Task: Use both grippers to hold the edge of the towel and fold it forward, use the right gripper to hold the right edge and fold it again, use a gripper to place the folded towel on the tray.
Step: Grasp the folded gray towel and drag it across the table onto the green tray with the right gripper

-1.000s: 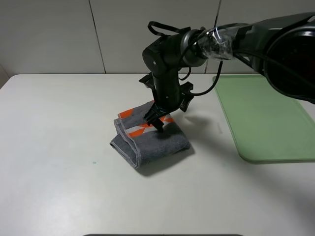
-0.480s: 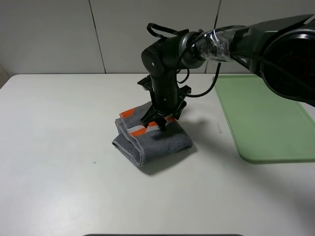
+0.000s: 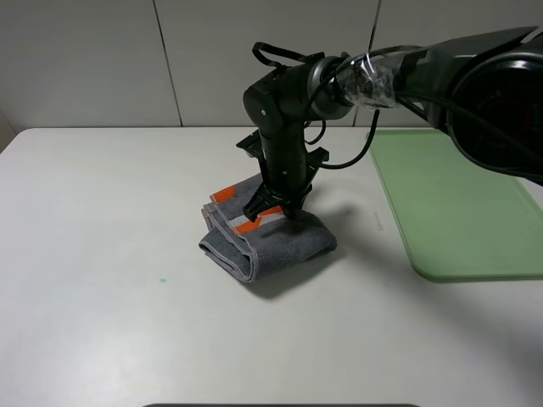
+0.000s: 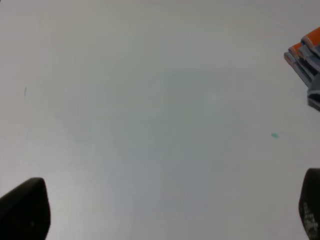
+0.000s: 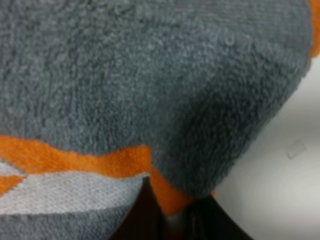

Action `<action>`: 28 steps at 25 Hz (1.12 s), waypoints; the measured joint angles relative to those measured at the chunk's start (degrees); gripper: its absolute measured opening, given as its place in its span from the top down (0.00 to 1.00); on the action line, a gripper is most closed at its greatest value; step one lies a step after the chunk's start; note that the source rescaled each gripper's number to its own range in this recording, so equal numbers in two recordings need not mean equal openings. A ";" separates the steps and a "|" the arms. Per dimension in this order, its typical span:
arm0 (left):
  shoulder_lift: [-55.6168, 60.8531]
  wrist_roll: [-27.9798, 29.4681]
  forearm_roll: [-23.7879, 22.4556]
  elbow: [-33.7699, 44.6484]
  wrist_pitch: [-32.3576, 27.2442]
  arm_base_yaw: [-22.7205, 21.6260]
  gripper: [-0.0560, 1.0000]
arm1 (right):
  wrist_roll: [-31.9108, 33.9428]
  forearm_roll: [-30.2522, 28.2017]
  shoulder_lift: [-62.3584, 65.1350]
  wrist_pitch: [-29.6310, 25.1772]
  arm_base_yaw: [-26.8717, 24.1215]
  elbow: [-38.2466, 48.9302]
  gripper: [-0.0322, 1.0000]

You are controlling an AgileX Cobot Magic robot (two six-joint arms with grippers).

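Observation:
The towel point(image 3: 284, 242) lies folded into a thick dark grey bundle at the table's middle, its orange-and-white band point(image 3: 242, 212) on top at the back left. Its pale hem edge point(image 3: 240, 253) runs along the layered left end. My right gripper point(image 3: 277, 212) points straight down onto the bundle and is shut on a pinch of cloth beside the band. In the right wrist view the towel point(image 5: 150, 75) fills the frame, with orange cloth squeezed in the right gripper point(image 5: 170, 217). My left gripper point(image 4: 167, 207) hangs open over bare table, the towel point(image 4: 306, 55) at that view's edge. The tray point(image 3: 458, 203) sits empty at the right.
The white table point(image 3: 102, 254) stretches left and in front of the towel. A small teal speck point(image 3: 162, 280) marks it. A grey panelled wall point(image 3: 102, 59) stands behind. The right arm's bulky links and cable point(image 3: 373, 76) hang over the tray's back left corner.
My right gripper's jaws have closed from wide open onto the towel's top. The bundle has bunched up and shifted slightly to the right. The left gripper has stayed open.

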State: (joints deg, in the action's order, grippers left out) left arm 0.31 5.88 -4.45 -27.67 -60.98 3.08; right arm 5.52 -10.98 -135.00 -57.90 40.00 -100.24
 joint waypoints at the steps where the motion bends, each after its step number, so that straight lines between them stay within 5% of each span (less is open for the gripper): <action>1: 0.00 0.00 0.00 0.00 0.00 0.00 0.00 | 0.00 0.00 0.00 0.00 0.00 0.00 0.89; 28: 0.00 0.00 0.00 0.00 0.00 0.00 0.00 | -0.18 -1.19 3.22 -1.66 -0.12 0.00 0.89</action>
State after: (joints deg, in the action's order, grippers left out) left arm 0.31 5.88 -4.45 -27.67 -60.98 3.08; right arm 5.34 -12.17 -131.78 -59.55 39.88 -100.24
